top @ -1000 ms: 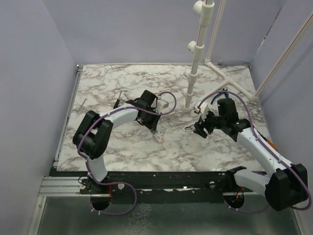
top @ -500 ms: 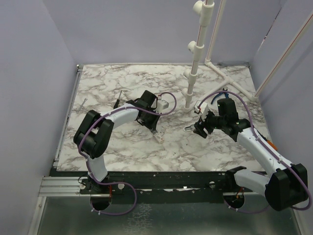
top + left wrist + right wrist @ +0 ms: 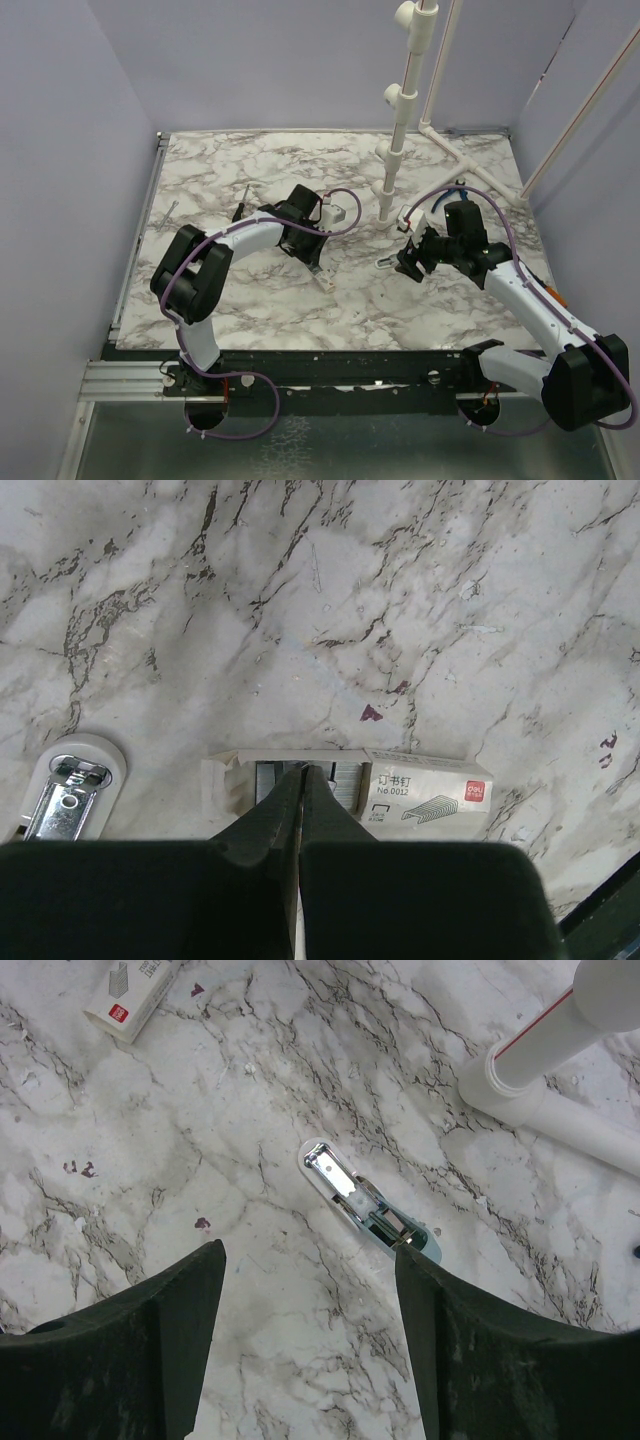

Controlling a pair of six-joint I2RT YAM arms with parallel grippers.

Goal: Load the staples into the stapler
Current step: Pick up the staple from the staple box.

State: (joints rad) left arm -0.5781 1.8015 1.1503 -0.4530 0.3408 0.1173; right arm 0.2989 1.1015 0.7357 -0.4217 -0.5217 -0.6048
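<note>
Small white stapler [image 3: 365, 1205] lies open on the marble desk [image 3: 250, 160], metal channel up, bare room all round. The right gripper [image 3: 308, 1252] is spread over it, the left gripper [image 3: 300, 772] pressed together at the silvery staples [image 3: 342, 780] in their cardboard box [image 3: 425, 795].

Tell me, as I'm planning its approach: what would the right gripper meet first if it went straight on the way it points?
Probably the stapler, lying open on the table ahead of the open right gripper. Nothing else shows in that line, though depth is unclear.
</note>
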